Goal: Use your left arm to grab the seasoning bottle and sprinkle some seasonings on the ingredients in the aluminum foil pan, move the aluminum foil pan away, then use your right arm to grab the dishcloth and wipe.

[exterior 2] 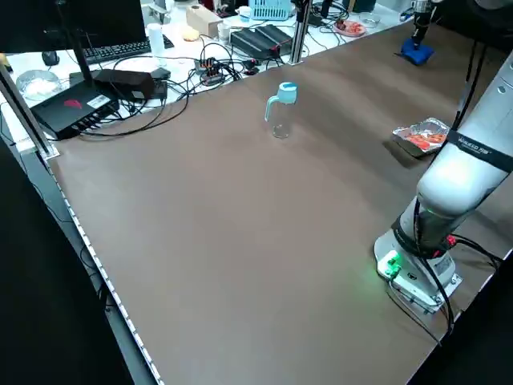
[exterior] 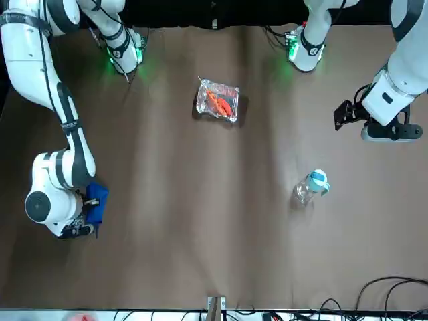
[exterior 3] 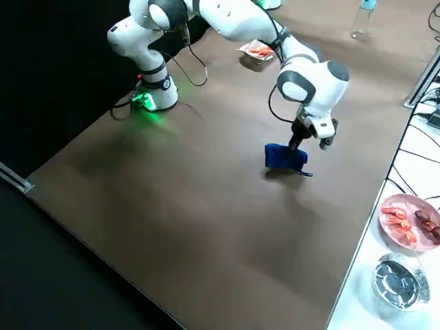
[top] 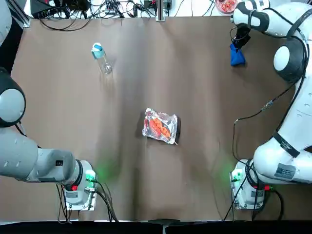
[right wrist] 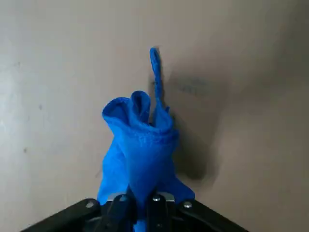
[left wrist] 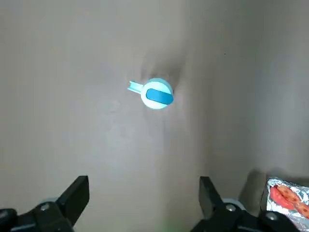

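Note:
The seasoning bottle stands upright at the far left of the table, its light-blue cap seen from above in the left wrist view. My left gripper hangs open, apart from the bottle and toward the robot's side, with nothing between its fingers. The aluminum foil pan with orange-red ingredients lies mid-table. At the far right, my right gripper is shut on the bunched blue dishcloth, which hangs from it down to about the table surface.
Beyond the far edge sit a round pink dish of reddish food, a small round foil cup and tangled cables. Both arm bases stand at the near edge with green lights.

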You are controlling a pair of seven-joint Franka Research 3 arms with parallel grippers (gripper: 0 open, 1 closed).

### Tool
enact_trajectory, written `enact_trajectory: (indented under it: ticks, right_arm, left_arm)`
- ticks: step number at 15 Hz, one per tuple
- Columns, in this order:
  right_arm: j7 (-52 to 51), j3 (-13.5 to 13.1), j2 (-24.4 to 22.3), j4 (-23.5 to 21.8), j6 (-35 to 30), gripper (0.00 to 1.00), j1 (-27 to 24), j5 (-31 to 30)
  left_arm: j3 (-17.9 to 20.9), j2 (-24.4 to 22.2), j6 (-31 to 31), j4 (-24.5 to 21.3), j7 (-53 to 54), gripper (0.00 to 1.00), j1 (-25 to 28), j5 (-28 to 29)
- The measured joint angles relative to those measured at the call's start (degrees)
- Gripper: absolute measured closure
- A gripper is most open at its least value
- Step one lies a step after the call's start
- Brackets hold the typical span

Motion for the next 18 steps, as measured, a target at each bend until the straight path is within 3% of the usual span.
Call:
enact_trajectory:
  ticks: [8,13,14,16,17,18]
  right_arm:
    - [1.9,0.6,1.7,-0.1,2.3,0.9,0.1,2.2]
    - [2.0,0.6,1.7,0.0,2.2,0.47,-0.1,4.0]
    - [2.0,0.6,1.7,0.0,2.2,0.29,-0.1,4.6]
    - [2.0,0.9,1.4,0.2,2.2,0.11,-0.1,5.3]
    - [2.0,1.1,1.0,0.5,1.7,0.03,-0.1,6.0]
    - [2.0,1.3,0.4,0.7,0.4,0.03,-0.1,6.9]
  left_arm:
    - [0.0,0.0,0.0,0.0,0.0,0.0,0.0,0.0]
    - [0.1,0.0,0.0,0.1,0.0,0.0,0.0,0.0]
    - [0.1,0.0,0.0,0.1,0.0,0.0,0.0,0.0]
    - [0.1,0.0,0.0,0.1,0.0,0.0,0.0,0.0]
    - [0.0,0.0,0.0,0.1,0.0,0.0,0.0,0.0]
    - [0.0,0.0,0.0,0.1,0.1,0.0,0.0,0.0]
